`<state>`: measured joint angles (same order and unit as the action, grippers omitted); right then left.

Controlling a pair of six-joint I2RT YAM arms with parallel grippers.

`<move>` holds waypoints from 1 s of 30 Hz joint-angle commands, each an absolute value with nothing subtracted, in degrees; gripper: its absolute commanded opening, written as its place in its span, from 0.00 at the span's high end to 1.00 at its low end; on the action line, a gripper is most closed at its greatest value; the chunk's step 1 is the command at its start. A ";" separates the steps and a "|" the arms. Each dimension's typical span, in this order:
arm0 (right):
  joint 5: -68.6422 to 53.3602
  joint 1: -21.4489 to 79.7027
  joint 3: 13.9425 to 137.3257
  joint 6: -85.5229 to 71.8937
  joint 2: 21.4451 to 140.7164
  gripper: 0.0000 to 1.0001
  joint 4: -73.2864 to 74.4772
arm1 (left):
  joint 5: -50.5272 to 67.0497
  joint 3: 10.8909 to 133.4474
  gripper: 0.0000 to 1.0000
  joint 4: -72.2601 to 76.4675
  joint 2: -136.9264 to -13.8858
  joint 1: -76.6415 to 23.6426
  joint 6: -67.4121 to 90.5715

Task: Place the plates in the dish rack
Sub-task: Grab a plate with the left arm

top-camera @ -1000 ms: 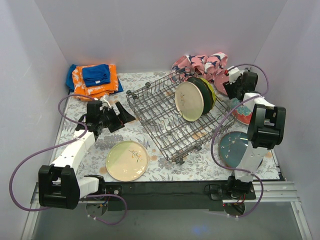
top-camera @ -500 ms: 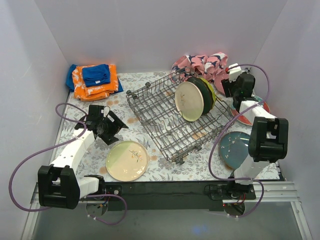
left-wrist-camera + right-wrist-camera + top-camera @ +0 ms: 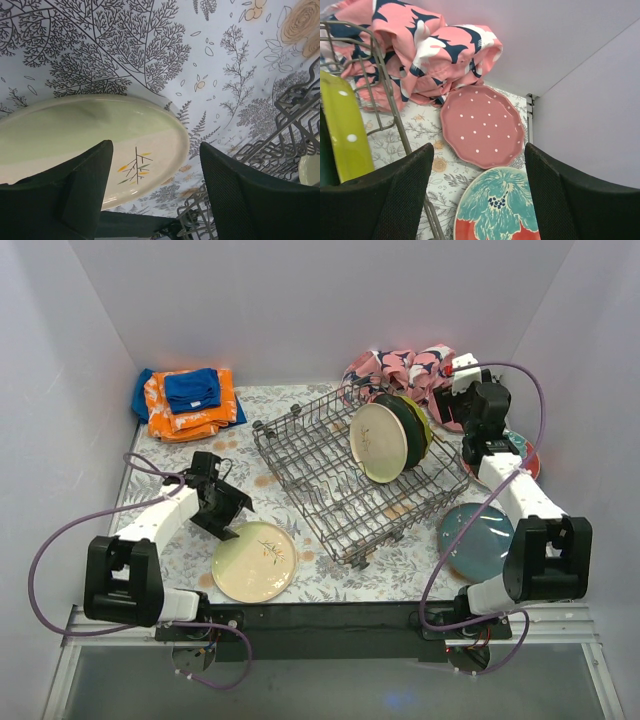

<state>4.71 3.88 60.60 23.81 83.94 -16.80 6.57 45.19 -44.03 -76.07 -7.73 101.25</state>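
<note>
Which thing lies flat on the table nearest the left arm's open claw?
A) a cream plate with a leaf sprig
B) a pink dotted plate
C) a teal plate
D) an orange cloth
A: the left gripper, open, frames the cream plate with its leaf sprig.

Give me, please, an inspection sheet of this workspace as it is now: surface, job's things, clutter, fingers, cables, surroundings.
Surface: table with a leaf-print top; no spill seen.
Job's things: dish rack holds three upright plates: cream plate, dark green plate, lime plate. Lying flat outside it: sprig plate, teal plate, dotted pink plate, red plate with teal flower.
Clutter: orange and blue cloths far left; pink-and-navy cloth behind the rack.
Grippers: left fingers open, over the sprig plate's edge; right fingers open, empty, above the dotted pink plate.
Cables: left cable loops free; right cable passes the rack's near corner.
Surroundings: plain walls; nothing else seen.
</note>
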 commanded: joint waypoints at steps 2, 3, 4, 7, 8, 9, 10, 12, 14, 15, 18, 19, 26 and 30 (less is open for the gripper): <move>1.59 6.76 60.21 20.40 77.35 0.21 -13.81 | 3.34 47.64 0.34 -43.86 -79.27 -8.88 107.83; 0.89 7.46 59.77 20.13 75.34 0.21 -13.10 | 3.08 47.55 0.35 -43.60 -79.97 -8.96 108.28; 0.70 9.21 59.50 19.95 74.28 0.21 -12.57 | 2.47 47.72 0.38 -43.59 -81.29 -9.05 108.72; 0.44 13.16 58.62 18.81 70.76 0.21 -10.03 | 1.41 48.34 0.40 -43.33 -83.57 -9.23 110.30; 0.44 14.05 58.45 18.37 69.53 0.21 -8.45 | -1.03 48.43 0.40 -43.68 -83.93 -9.32 110.91; -1.91 15.02 58.71 17.41 69.00 0.21 -7.48 | -1.84 48.51 0.41 -43.59 -84.37 -9.32 112.14; -2.54 16.42 58.80 16.97 68.39 0.22 -6.51 | -2.63 48.52 0.42 -43.33 -84.64 -9.32 112.32; -4.12 17.75 58.97 16.53 67.15 0.22 -4.66 | -4.13 48.87 0.42 -42.98 -86.65 -9.32 112.67; -5.09 19.07 59.33 15.91 66.28 0.22 -3.44 | -4.83 49.22 0.46 -42.89 -89.19 -9.32 112.59; -6.23 19.33 59.41 15.65 66.10 0.22 -3.17 | -5.62 49.48 0.50 -42.80 -89.82 -9.40 112.59; -8.43 20.21 58.98 14.77 65.04 0.22 -2.73 | -7.55 49.66 0.59 -42.54 -92.10 -9.32 112.85; -8.79 20.65 58.80 14.68 64.87 0.22 -2.46 | -8.17 49.83 0.60 -42.54 -92.46 -9.40 112.68; -11.25 21.62 59.85 13.89 63.98 0.22 -0.36 | -11.86 53.34 0.65 -43.59 -96.06 -9.23 111.36; -13.88 22.06 60.99 13.19 64.25 0.22 -0.09 | -13.18 57.38 0.66 -44.73 -98.87 -9.14 110.66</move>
<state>-10.44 21.47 58.61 14.85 65.21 0.16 -2.13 55.64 -51.09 -94.06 -9.69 110.96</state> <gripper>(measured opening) 0.784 0.354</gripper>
